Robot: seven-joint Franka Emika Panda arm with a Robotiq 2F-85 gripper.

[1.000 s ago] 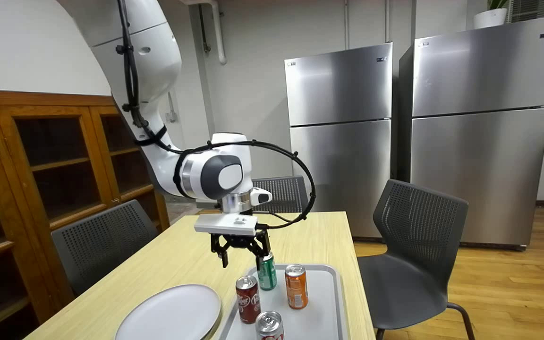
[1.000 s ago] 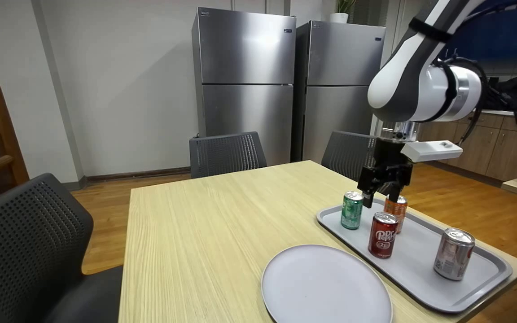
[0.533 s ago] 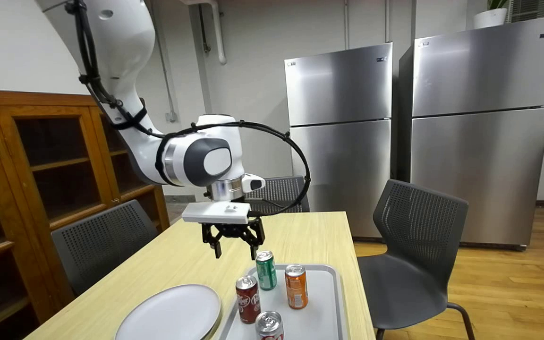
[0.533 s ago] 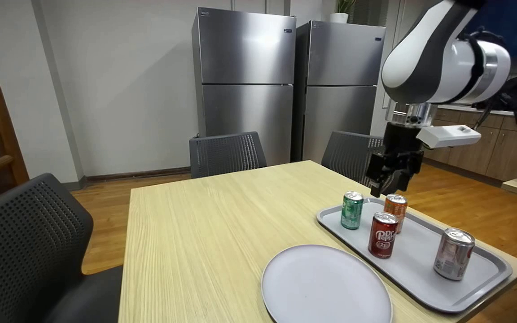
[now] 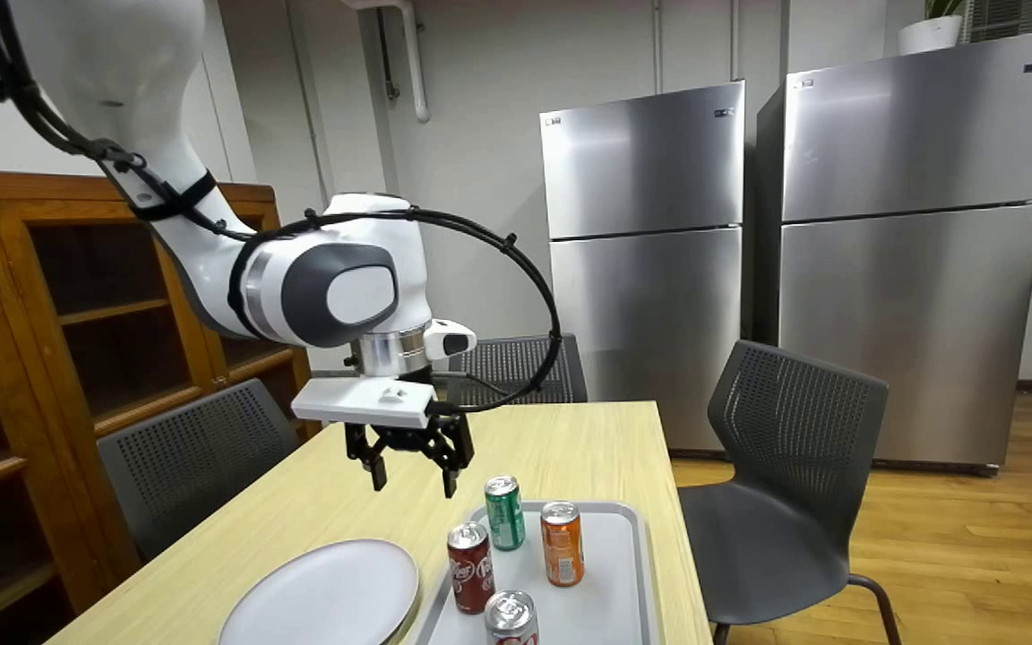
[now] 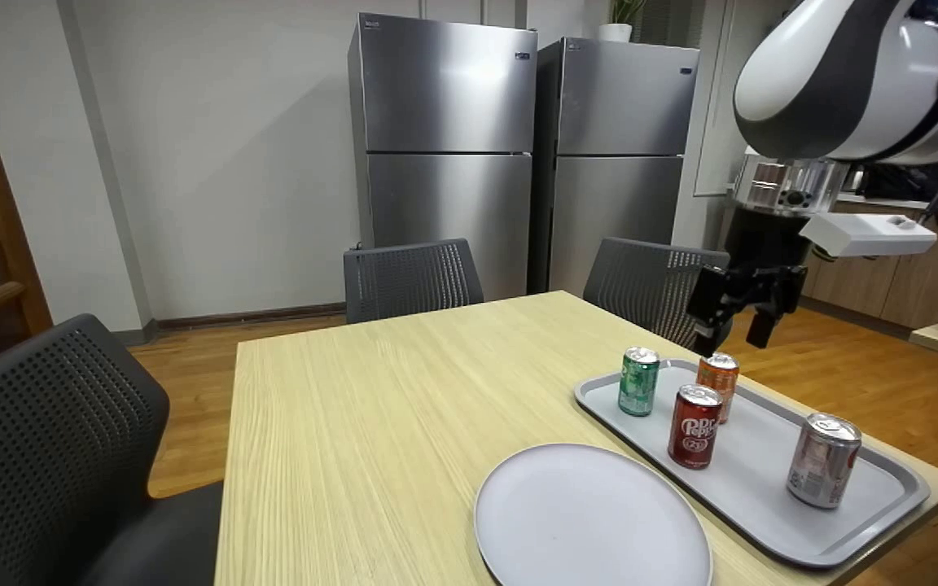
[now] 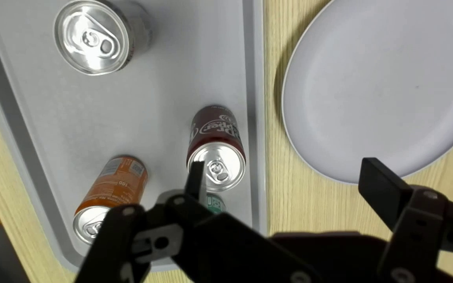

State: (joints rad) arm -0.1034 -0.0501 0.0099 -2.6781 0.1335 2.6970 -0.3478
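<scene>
In an exterior view, my black two-fingered gripper point(image 5: 415, 485) hangs above a pale wood-grain tabletop point(image 5: 588, 439), jaws spread wide with nothing between them. A green metal can point(image 5: 505, 517) stands upright to one side, lower than the fingertips and apart from them, on a grey rectangular tray point(image 5: 607, 587).

In an exterior view, a dark red metal Dr Pepper can point(image 6: 694, 429) stands upright on the same tray, close to one long rim, with an orange metal can point(image 6: 720, 380) near it and a silver metal can point(image 6: 823, 464) well apart toward the opposite end. I judge the gaps among the clustered three tight enough to demand a steady, vertical line; brushing one could topple it.

In the wrist view, the dark red can's lid shows against one finger instead of mid-gap, while the other finger overlaps the edge of a lilac-grey round plate point(image 7: 376, 86) lying beside the tray. The green can is mostly hidden behind the gripper, so I lean on the outside cameras for it. Any descent from here, in my judgement, wants a sideways correction first: lid centred between the fingers, both tips clear of the rim. Thin metal calls for a gentle, even squeeze.
</scene>
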